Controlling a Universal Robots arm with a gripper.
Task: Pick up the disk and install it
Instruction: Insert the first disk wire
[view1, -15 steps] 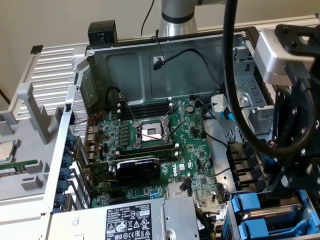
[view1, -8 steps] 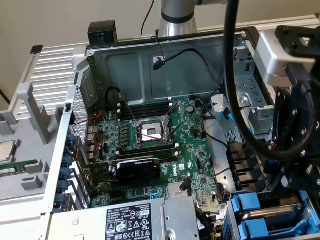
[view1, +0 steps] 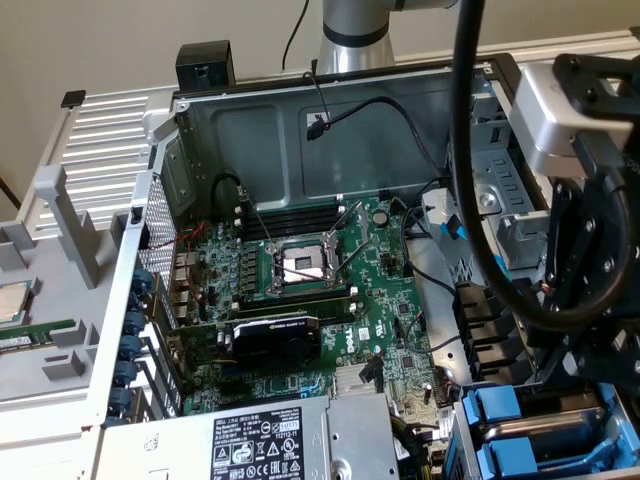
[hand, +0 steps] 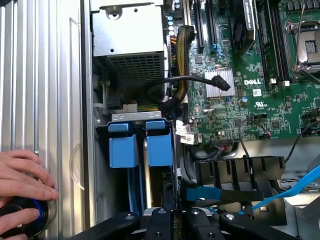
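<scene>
The disk (hand: 160, 149) stands on edge in the drive cage, its bright blue carrier end facing the power supply; in the exterior view it is the farther of two blue carriers (view1: 500, 406). My gripper (hand: 170, 216) sits over the disk's other end. Its black fingers are drawn close together around the disk's dark edge. In the exterior view the gripper (view1: 560, 388) hangs low at the right, just above the cage. A second alike blue-carrier drive (hand: 122, 149) sits in the neighbouring slot.
The grey power-supply box (hand: 131, 35) lies beyond the cage, with the green motherboard (hand: 260, 85) beside it. Black cables (hand: 200, 79) and a blue cable (hand: 300, 185) run close by. A person's hand (hand: 22, 172) rests on a round black knob (hand: 22, 217) outside the case wall.
</scene>
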